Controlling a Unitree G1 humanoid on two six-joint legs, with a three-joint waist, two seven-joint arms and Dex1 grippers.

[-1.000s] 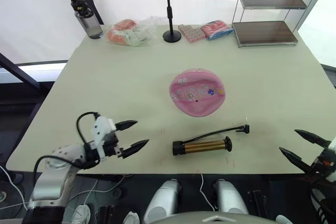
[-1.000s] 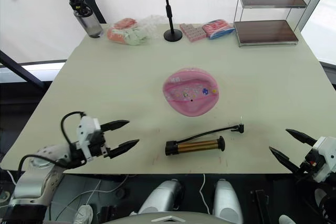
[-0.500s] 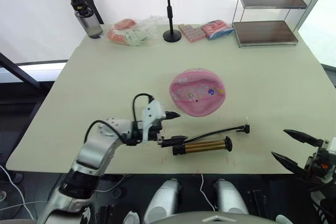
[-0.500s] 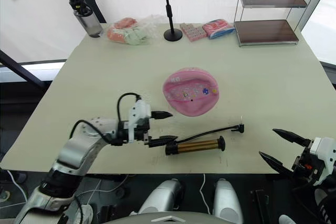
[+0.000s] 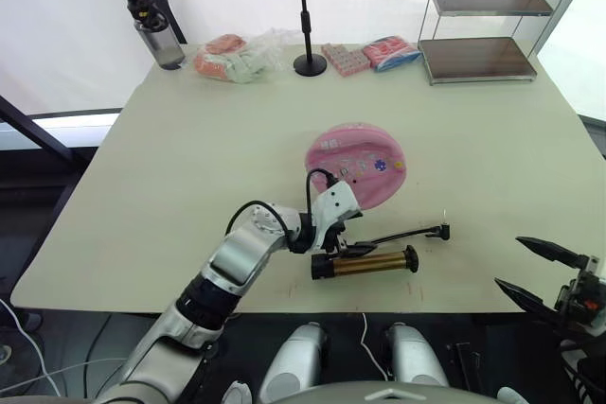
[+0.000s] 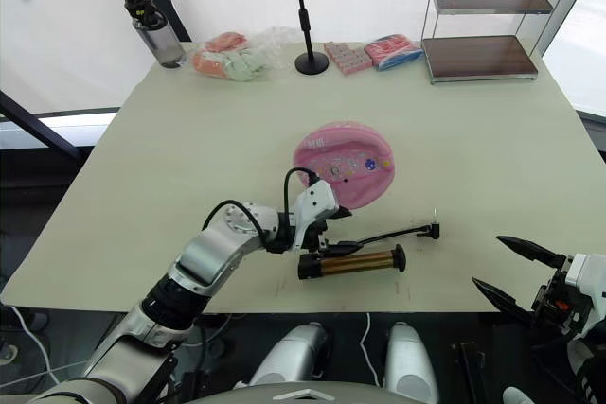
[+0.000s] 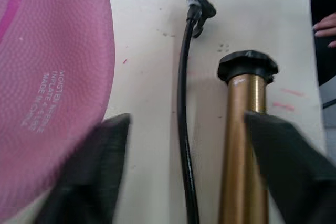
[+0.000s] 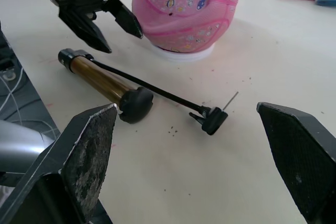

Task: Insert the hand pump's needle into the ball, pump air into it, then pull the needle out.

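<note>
Ball cut off by edge; L gripper fingers blurred

place: robot test/recording setup, looks like a lab
surface: my plain beige rectangular table, scuffed near me
backdrop: white translucent sheeting behind the table
rig: black microphone-style stand on a round base
props: two-tier wire-and-wood shelf, grey metal water bottle, bagged snack packets
floor: loose cables

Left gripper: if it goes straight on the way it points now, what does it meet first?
Probably the pump: the open left gripper straddles its hose and barrel. Height above them is unclear.
</note>
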